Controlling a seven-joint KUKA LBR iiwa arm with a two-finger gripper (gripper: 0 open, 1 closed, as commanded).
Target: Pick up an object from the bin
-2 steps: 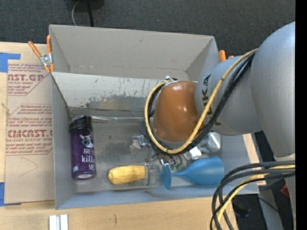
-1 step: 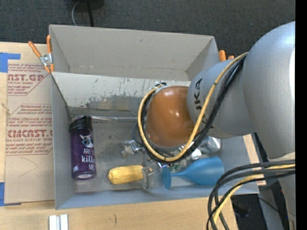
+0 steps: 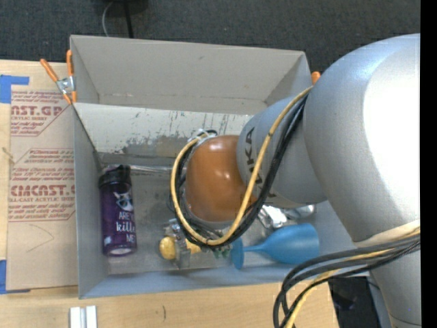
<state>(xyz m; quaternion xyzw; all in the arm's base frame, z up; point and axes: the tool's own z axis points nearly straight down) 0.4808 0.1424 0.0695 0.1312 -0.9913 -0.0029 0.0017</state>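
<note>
My gripper (image 3: pixel 182 249) pokes out from under the orange wrist cover, low near the bin's front wall at the middle. A small round yellow thing (image 3: pixel 167 247) lies right against its left side; whether it is held I cannot tell. A blue plastic goblet (image 3: pixel 283 244) lies on its side just to the right, its foot pointing towards the gripper. A purple can (image 3: pixel 118 212) with white lettering lies lengthwise on the bin's left side, apart from the gripper.
The arm and its orange cover with looped cables hide the bin's middle and right. A shiny crumpled thing (image 3: pixel 274 216) peeks out above the goblet. Bare floor shows along the back wall and between the can and the gripper.
</note>
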